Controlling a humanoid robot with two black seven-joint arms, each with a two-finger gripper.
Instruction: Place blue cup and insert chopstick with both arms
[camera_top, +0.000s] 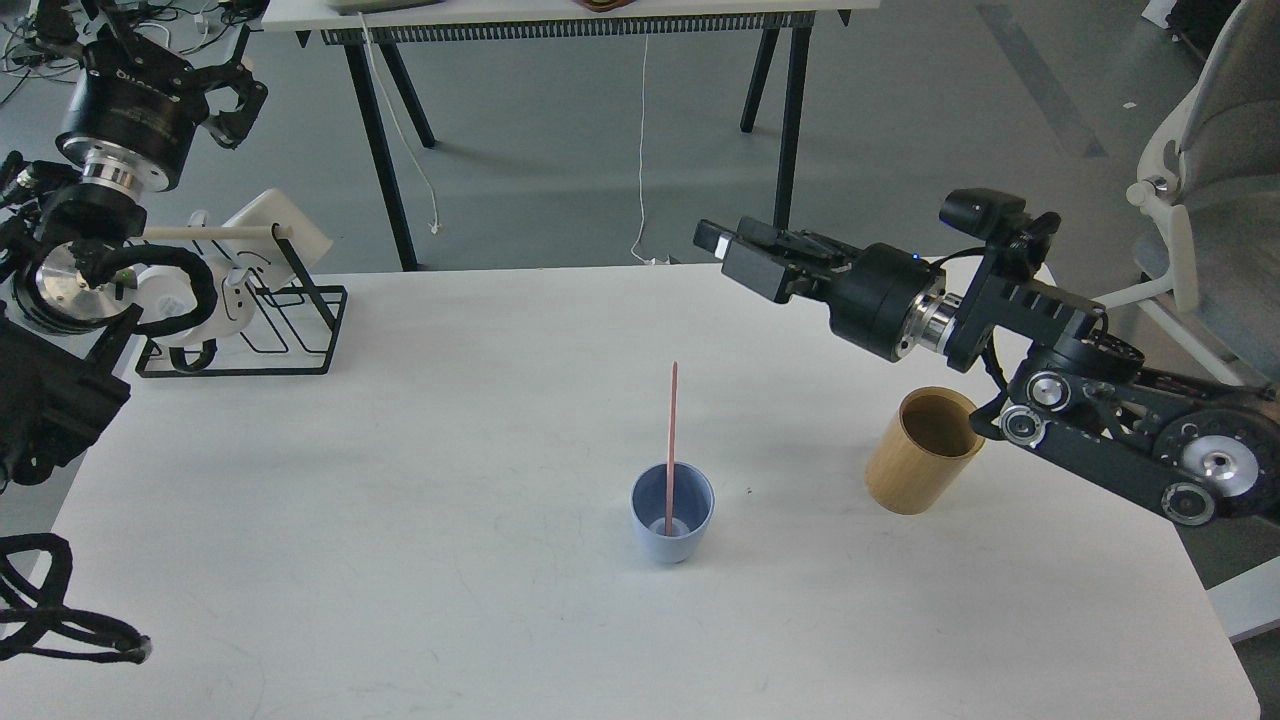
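White table (400, 500): wire rack (270, 330) far left, tan holder (920, 450) beside blue cup (672, 520).

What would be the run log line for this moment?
blue cup: upright on table | chopstick: standing in cup | both grippers: clear

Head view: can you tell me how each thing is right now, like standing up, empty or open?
Cup: upright on the table, chopstick inside.
Chopstick: standing in the cup, sticking out above its rim.
Wooden holder: upright, looks empty.
Rack: upright at the table's far left, dowel across its top.
Left gripper: raised, holding nothing, fingers apart.
Right gripper: above the table, holding nothing; cannot tell if its fingers are open.
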